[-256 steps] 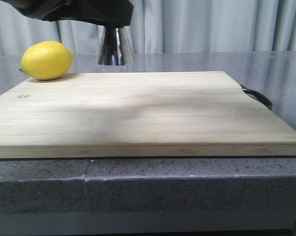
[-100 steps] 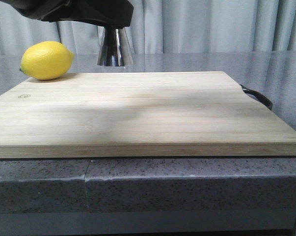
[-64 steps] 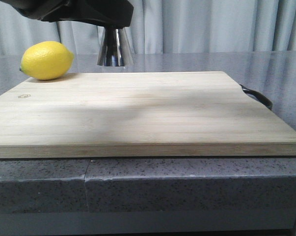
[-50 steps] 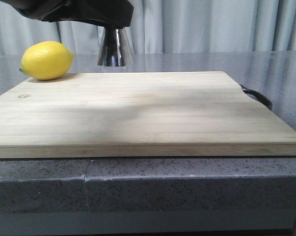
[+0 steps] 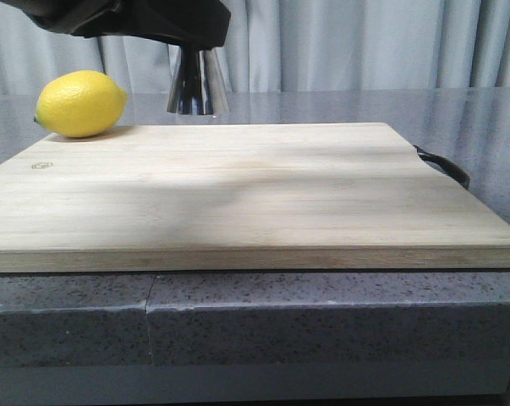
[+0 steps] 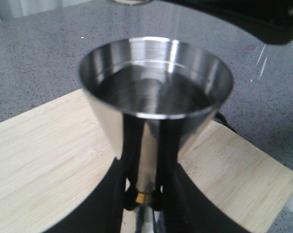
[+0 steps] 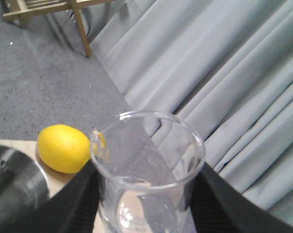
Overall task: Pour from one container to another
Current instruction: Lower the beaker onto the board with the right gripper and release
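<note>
Beaker (image 7: pixel 147 165) base hidden between right fingers (image 7: pixel 85 204).

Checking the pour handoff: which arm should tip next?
Probably the right. Its jaws hold the glass beaker beside the steel jigger, which the left jaws hold upright at its waist over the cutting board.

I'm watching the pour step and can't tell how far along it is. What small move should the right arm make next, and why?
Probably tip the beaker back upright, or stop tilting further. The jigger, held in the left hand above the board, already has liquid in its upper cup. The right hand grips the beaker, which looks nearly empty, so little seems left to pour.
</note>
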You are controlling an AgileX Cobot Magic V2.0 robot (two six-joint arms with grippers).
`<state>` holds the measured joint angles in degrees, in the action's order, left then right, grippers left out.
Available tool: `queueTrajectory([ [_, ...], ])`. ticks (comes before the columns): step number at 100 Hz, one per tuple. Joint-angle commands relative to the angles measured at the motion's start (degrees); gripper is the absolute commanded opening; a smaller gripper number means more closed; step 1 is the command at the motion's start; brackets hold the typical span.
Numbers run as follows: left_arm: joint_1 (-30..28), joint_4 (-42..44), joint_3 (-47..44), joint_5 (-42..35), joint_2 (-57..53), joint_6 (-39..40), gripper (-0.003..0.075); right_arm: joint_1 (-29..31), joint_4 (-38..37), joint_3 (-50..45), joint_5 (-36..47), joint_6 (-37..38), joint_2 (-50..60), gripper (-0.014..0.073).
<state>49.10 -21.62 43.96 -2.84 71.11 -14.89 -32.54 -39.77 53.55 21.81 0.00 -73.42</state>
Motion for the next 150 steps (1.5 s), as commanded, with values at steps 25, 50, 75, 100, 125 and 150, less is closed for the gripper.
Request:
queueTrajectory([
  [25,0.3,1.4,1.9,-4.4,-1.2,0.1,-0.0020,7.3,9.0,1.4,3.8,8.3,-2.3,0.0181],
  [50,0.3,1.4,1.9,-5.0,-1.2,0.1,-0.0019,14.0,9.8,-4.9,14.5,15.4,-7.6,0.0181],
  [75,0.3,1.4,1.8,-5.7,0.3,0.1,-0.0020,15.6,9.8,-7.9,22.8,15.4,-14.1,0.0181],
  [100,0.3,1.4,1.8,-5.9,2.8,0.1,-0.0019,15.8,10.7,-7.9,28.5,15.2,-20.7,0.0181],
  [125,0.3,1.4,1.8,-6.9,2.8,0.1,-0.0020,16.0,10.9,-7.9,29.7,15.2,-24.9,0.0181],
  [150,0.3,1.4,1.8,-6.9,2.8,0.1,-0.0020,16.0,10.9,-7.9,30.1,14.2,-25.7,0.0185],
])
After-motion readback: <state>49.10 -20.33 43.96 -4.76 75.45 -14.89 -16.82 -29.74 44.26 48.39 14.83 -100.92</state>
